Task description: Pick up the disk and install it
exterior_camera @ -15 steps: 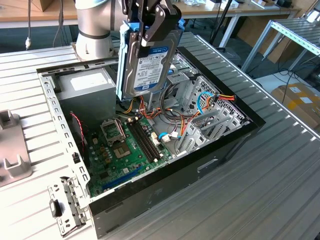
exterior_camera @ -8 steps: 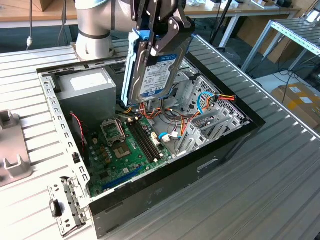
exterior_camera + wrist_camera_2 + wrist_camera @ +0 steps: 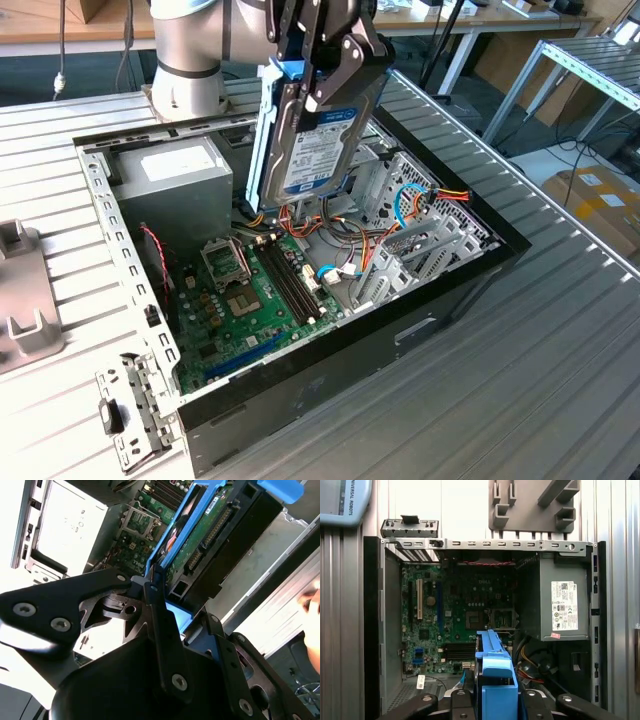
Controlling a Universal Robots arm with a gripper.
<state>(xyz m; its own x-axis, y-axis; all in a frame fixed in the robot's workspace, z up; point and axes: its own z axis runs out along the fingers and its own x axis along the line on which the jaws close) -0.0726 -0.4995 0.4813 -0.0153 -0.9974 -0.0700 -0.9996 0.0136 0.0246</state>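
Gripper [image 3: 322, 85] is holding disk [image 3: 308, 150] — fingers [image 3: 347, 62] pinching its top end.
Disk is hanging upright below fingers — over open computer case [image 3: 470, 270].

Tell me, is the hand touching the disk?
Touching. The exterior view shows the hand clamped on the disk, held clear above the case.

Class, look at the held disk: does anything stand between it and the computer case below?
The gripper grips the disk, upright over the open computer case. Only air separates them. Inside, a bundle of orange and blue cables lies beside the metal drive cage and might obstruct seating.
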